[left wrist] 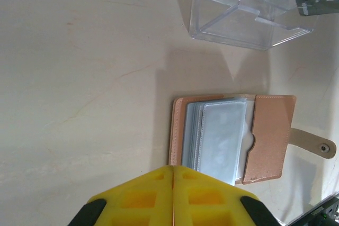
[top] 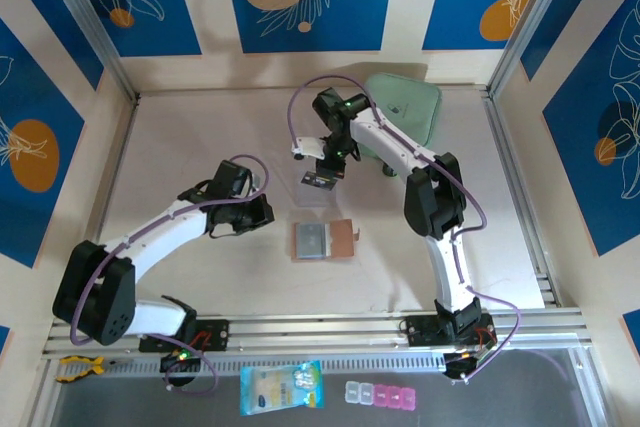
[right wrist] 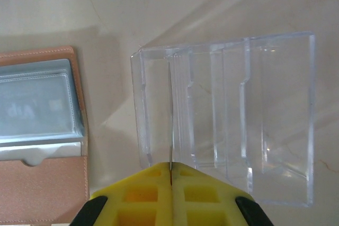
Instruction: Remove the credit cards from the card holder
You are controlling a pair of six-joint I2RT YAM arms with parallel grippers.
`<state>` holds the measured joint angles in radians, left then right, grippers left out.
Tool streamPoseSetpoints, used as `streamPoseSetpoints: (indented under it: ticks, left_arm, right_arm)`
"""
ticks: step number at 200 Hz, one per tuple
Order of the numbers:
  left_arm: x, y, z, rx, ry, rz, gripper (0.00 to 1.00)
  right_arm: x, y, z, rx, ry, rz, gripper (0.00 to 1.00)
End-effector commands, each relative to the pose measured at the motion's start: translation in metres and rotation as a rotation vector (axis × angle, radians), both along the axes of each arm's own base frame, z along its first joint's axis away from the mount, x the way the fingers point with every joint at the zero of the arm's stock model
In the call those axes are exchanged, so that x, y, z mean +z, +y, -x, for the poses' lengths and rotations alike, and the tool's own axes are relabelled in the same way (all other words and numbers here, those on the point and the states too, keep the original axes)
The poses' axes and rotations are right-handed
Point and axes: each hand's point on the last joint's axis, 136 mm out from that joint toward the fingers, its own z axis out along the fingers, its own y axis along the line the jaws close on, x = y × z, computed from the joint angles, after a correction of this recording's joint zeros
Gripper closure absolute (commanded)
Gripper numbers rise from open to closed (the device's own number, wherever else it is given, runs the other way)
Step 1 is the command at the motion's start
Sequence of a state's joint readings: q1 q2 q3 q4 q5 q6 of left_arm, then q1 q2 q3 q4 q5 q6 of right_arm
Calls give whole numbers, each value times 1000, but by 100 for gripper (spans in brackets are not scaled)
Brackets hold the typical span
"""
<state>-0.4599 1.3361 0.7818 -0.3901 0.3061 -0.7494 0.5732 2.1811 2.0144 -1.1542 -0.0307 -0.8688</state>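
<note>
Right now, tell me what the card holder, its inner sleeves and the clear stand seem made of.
Card holder: leather or faux leather, matte tan, stitched edges; which one is unclear. Inner sleeves: soft clear plastic, glossy, faintly cloudy. Clear stand: rigid acrylic-like plastic, transparent with bright edge highlights.

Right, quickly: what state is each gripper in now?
Left gripper: closed, nothing visibly held.
Right gripper: closed on the dark grey card.
</note>
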Motion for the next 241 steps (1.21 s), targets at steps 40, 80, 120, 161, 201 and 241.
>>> streamPoseSetpoints:
  ticks: [40,80,120,161,201,241]
  left_arm:
    - [-3,7,9,-5,21,-8,91]
    - [-4,11,12,3,20,-15,91]
    - [-3,11,12,3,19,-12,92]
    - [2,10,12,12,9,2,92]
    - [4,10,11,12,6,4,92]
    - [5,9,10,12,8,3,92]
  right_arm:
    - [-18,6,16,75,90,39,100]
    - [-26,7,24,84,126,40,100]
    - [-35,7,36,102,189,44,100]
    - [-46,8,44,104,233,46,100]
    - [-54,9,44,104,241,38,100]
    - [-45,11,40,89,230,6,88]
